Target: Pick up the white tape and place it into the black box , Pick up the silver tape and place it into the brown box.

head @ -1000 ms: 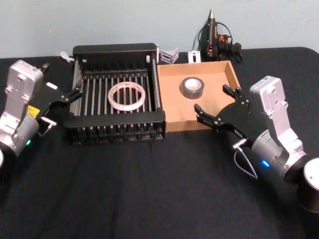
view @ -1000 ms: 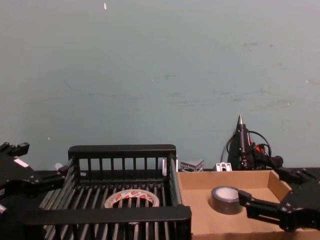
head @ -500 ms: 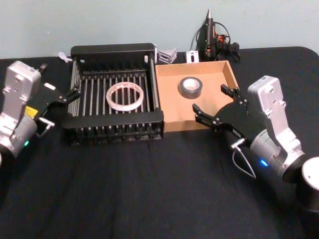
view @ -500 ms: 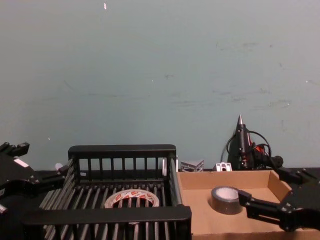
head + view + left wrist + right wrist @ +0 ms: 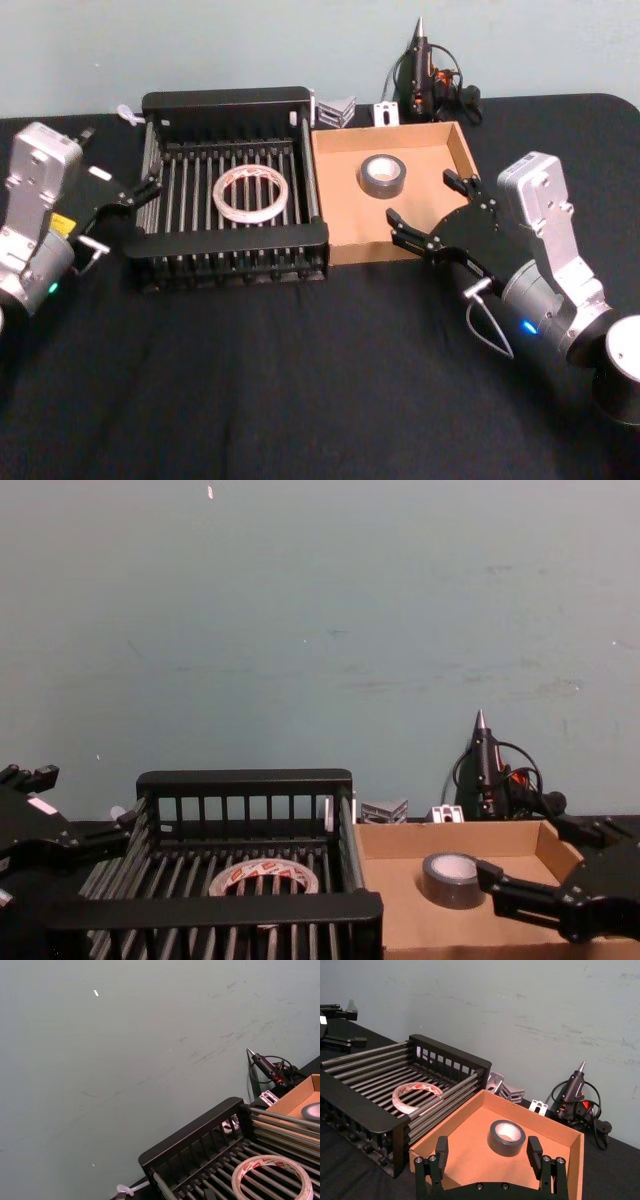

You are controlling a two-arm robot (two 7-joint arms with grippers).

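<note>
Left to right: left gripper (image 5: 132,190), jaws spread and empty, beside the one black box (image 5: 228,102), whose slatted floor holds the one white tape (image 5: 251,194). Adjoining it, the one brown box (image 5: 342,222) holds the one silver tape (image 5: 383,175). Right gripper (image 5: 428,212) stands wide, empty, at the tray's near right corner. The right wrist view shows the white tape's red print; the head view does not.

white tape (image 5: 252,194) flat in black box (image 5: 226,102) | silver tape (image 5: 382,174) in brown box (image 5: 465,150)
</note>
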